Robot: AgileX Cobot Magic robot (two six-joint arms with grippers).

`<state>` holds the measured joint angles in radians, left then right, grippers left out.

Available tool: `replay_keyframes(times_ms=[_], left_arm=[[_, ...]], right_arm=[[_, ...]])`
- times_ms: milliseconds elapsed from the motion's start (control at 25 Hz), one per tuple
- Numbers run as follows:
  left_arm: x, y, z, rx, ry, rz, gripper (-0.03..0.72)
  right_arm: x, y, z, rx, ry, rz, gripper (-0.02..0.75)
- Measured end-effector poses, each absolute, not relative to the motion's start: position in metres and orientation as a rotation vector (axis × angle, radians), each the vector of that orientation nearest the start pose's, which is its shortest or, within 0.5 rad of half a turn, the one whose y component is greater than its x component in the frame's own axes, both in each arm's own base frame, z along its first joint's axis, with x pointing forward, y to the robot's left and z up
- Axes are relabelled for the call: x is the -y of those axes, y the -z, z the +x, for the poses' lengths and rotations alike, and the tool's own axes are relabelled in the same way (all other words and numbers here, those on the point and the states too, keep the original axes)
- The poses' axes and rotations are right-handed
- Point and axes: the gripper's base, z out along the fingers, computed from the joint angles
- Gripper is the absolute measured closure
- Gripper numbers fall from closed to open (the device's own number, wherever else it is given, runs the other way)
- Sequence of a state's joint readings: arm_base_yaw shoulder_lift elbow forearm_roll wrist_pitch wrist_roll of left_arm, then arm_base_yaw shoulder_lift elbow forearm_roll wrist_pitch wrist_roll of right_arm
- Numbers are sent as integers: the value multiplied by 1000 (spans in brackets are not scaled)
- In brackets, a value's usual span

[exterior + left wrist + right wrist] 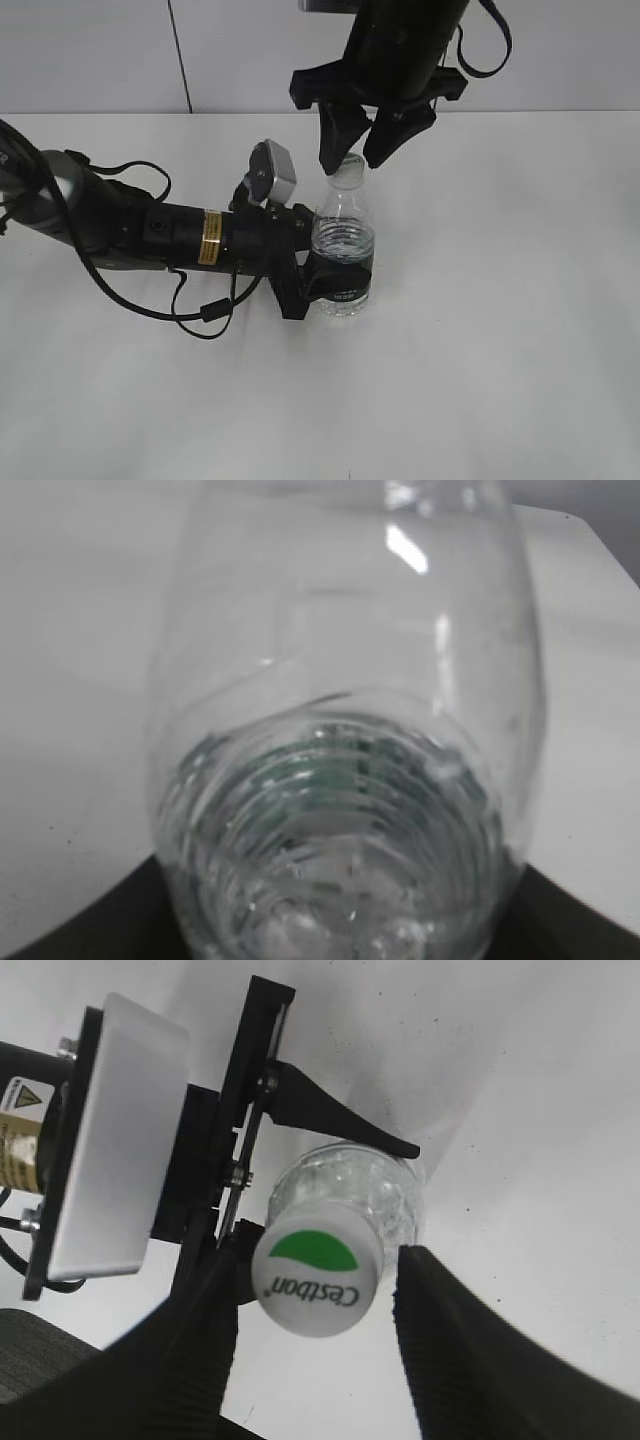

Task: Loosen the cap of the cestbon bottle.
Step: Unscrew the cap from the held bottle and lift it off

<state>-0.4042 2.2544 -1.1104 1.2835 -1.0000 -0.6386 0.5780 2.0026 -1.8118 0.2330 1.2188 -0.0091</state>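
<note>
The cestbon bottle (343, 240) stands upright on the white table, clear, with a dark green label band low down. My left gripper (335, 285) comes in from the left and is shut on the bottle at the label band. The bottle fills the left wrist view (340, 730). The white cap (318, 1268), with a green patch and "Cestbon" print, sits on the neck. My right gripper (318, 1285) hangs over it, open, one finger on each side of the cap, with a gap on the right side. In the exterior view the right gripper (352, 158) straddles the cap (349, 166).
The left arm lies low across the table (520, 330) from the left, with loose black cables (210, 310) beside it. Its white wrist camera box (272, 172) stands just left of the bottle's neck. A grey wall runs along the back.
</note>
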Motion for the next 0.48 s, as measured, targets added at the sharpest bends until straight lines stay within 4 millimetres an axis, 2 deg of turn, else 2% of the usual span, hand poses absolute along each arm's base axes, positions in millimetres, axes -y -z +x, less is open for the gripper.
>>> replay_keyframes(times_ms=[360,480], left_arm=[[222,-78,333,-1630,1008,1285,279],[222,-78,333,-1630,1008,1286,279]], right_arm=[[-255,-264,348,-2854,-421,-789,349],[-257,-261,347,-2858,-416,-797,371]])
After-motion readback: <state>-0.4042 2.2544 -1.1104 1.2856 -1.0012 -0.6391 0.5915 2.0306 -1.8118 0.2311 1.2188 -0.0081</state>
